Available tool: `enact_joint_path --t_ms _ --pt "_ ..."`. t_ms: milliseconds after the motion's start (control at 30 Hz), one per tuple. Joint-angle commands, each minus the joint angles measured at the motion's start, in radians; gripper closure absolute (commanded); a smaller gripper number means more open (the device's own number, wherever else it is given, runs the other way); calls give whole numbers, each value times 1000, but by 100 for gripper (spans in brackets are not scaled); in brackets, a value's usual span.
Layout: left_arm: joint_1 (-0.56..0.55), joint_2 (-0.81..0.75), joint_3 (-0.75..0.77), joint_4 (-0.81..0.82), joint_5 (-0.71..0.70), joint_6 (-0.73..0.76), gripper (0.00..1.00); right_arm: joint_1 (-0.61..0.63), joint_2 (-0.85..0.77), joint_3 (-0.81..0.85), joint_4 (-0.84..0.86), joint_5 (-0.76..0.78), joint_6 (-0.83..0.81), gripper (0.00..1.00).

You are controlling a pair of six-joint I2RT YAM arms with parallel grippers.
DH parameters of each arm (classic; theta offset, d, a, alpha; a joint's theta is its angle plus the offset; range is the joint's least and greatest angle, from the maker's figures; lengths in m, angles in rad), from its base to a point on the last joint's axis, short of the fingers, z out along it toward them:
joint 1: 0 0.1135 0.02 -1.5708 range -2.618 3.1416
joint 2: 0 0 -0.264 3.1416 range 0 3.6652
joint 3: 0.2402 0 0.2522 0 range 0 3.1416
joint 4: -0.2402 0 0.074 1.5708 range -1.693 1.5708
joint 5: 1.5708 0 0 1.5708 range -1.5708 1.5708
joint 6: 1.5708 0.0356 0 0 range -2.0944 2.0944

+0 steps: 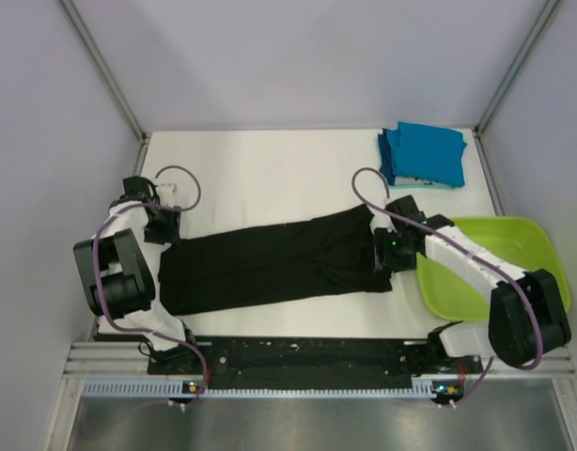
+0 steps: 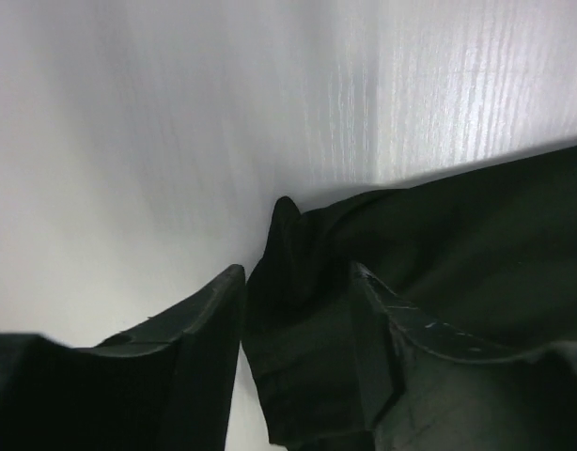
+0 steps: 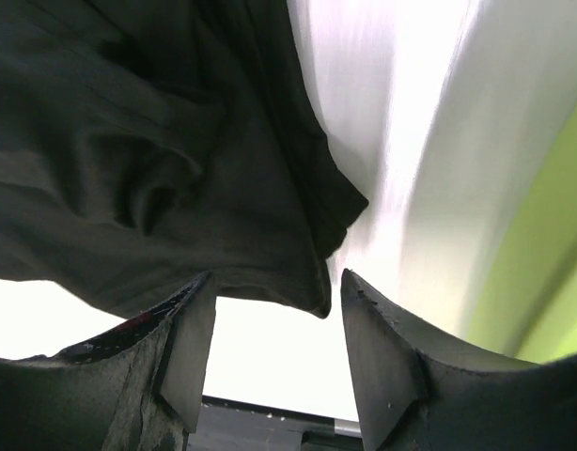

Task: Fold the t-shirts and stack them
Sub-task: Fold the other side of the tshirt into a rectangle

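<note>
A black t-shirt (image 1: 270, 263) lies stretched out across the table's middle, showing plain black with no print in view. My left gripper (image 1: 166, 231) is at its far left corner. In the left wrist view the gripper (image 2: 296, 272) is open, with the cloth corner (image 2: 298, 310) between the fingers. My right gripper (image 1: 382, 256) is at the shirt's right edge. In the right wrist view it (image 3: 277, 277) is open, and the shirt's hem (image 3: 270, 254) hangs just at the fingertips. Folded teal-blue t-shirts (image 1: 422, 155) are stacked at the back right.
A lime-green plastic tub (image 1: 495, 268) stands at the right, partly under my right arm, and its rim shows in the right wrist view (image 3: 542, 282). A black rail (image 1: 298, 355) runs along the table's near edge.
</note>
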Motion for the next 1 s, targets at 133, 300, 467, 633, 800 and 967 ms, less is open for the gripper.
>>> enact_joint_path --t_ms 133,300,467,633,800,967 --pt "-107 -225 200 -27 -87 50 36 1 -74 183 -4 -8 -40 48" --pt "-475 -233 280 -66 82 79 43 -34 -22 169 157 -134 21 50" --pt "-785 -46 392 -100 293 9 63 -117 37 83 349 -260 92 51" --pt "-946 115 441 33 449 -80 56 -134 97 46 444 -283 139 60" --pt "-1007 256 495 104 348 -134 52 -140 138 17 449 -254 143 62" --pt "-1012 347 543 147 330 -182 52 -140 149 0 452 -231 132 61"
